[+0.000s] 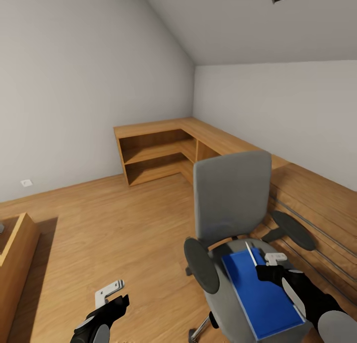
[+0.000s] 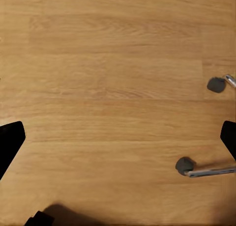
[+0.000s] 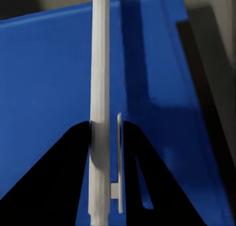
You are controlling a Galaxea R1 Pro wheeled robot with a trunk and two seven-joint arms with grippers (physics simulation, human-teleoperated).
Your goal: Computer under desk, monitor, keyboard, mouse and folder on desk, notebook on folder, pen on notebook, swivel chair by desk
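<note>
The grey swivel chair stands in front of me on the wooden floor. The bright blue folder lies flat on its seat. My right gripper hovers over the folder's far end, shut on the thin whitish pen. In the right wrist view the pen runs between the black fingertips above the folder. My left gripper hangs open high above the floor, left of the chair, nothing between its fingers. The desk, computer, monitor, keyboard, mouse and notebook are out of view.
An oak L-shaped shelf unit fills the far corner. An oak frame stands at the left edge. An oak panel with grey rails runs along the right, close behind the chair. The chair's castors sit below my left gripper.
</note>
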